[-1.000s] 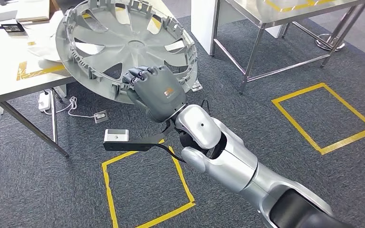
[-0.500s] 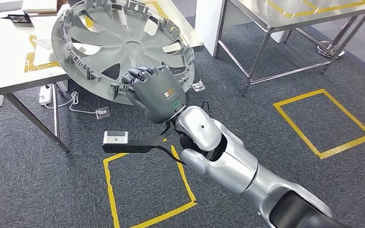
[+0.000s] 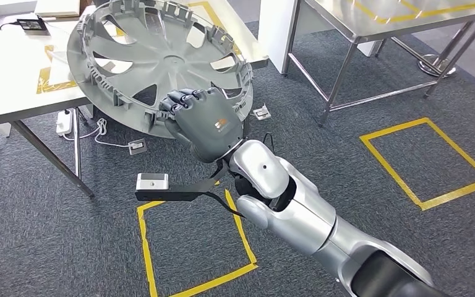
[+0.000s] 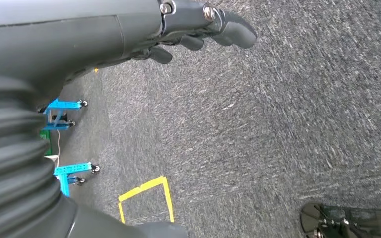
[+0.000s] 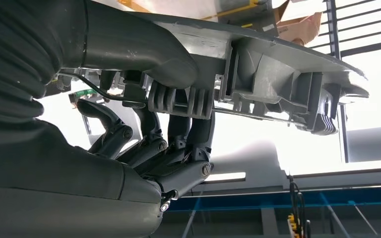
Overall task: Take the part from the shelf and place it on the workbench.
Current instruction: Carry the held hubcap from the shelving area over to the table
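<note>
The part is a large grey wheel cover [image 3: 161, 62], seen from its ribbed inner side. My right hand [image 3: 204, 124] grips its near rim and holds it tilted, partly over the white workbench [image 3: 12, 80] and partly past the bench's front edge above the carpet. The right wrist view has the cover's rim [image 5: 278, 64] clamped between the thumb and the dark fingers [image 5: 178, 134]. My left hand [image 4: 203, 25] hangs over grey carpet with its fingers loosely apart and nothing in them.
Yellow tape [image 3: 49, 80] marks the workbench under the cover. Small devices [image 3: 28, 25] lie at its far side. A steel table frame [image 3: 371, 25] stands to the right. Yellow floor squares [image 3: 427, 158] [image 3: 192, 247] and a socket with cable [image 3: 137, 146] lie on the carpet.
The whole picture has shifted slightly, so the camera has moved. My right hand keeps its grip, and the cover now reaches a little further over the workbench.
</note>
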You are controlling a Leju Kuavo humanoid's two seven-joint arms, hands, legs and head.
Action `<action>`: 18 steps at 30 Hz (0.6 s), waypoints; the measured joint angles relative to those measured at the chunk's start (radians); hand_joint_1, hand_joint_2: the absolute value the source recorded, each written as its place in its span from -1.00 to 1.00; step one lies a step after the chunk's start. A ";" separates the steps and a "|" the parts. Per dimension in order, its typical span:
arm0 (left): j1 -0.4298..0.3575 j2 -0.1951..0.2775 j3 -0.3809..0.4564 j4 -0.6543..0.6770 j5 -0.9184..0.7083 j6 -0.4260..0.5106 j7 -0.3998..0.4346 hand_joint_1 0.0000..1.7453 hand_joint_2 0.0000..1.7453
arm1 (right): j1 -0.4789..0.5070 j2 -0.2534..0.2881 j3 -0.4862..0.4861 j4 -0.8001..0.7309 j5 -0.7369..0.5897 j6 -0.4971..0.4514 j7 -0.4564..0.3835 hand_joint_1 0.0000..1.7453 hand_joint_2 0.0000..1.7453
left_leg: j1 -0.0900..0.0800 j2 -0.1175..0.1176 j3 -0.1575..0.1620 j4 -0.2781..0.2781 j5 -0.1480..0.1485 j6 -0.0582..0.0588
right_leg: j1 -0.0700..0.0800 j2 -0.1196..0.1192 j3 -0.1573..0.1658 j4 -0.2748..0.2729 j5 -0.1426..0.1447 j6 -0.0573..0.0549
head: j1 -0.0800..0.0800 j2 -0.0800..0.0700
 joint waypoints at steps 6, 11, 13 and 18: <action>0.000 0.001 0.001 0.000 0.000 0.000 -0.001 -1.00 1.00 | 0.004 -0.001 0.000 -0.002 0.001 -0.005 -0.001 1.00 1.00 | 0.004 -0.009 0.009 0.004 -0.019 -0.047 | 0.005 0.009 0.093 -0.192 0.056 -0.031 | 0.000 0.000; -0.001 0.001 0.004 0.000 0.000 0.000 -0.001 -1.00 1.00 | 0.005 0.003 -0.002 -0.003 0.003 -0.005 0.000 1.00 1.00 | 0.005 0.004 -0.075 0.167 -0.087 -0.061 | 0.004 0.005 0.124 -0.202 0.039 -0.067 | -0.004 0.000; 0.001 0.002 0.007 0.000 0.000 0.000 -0.001 -1.00 1.00 | 0.006 0.003 -0.002 -0.003 0.006 -0.005 0.000 1.00 1.00 | 0.003 0.004 -0.150 0.275 -0.105 -0.060 | 0.008 0.006 0.137 -0.202 0.026 -0.072 | -0.004 0.000; 0.002 0.002 0.008 0.001 0.000 0.001 -0.001 -1.00 1.00 | 0.009 0.004 -0.002 -0.003 0.007 -0.004 0.000 1.00 1.00 | -0.009 0.008 -0.088 0.070 0.059 -0.036 | 0.014 0.007 0.192 -0.202 -0.021 -0.061 | -0.004 0.000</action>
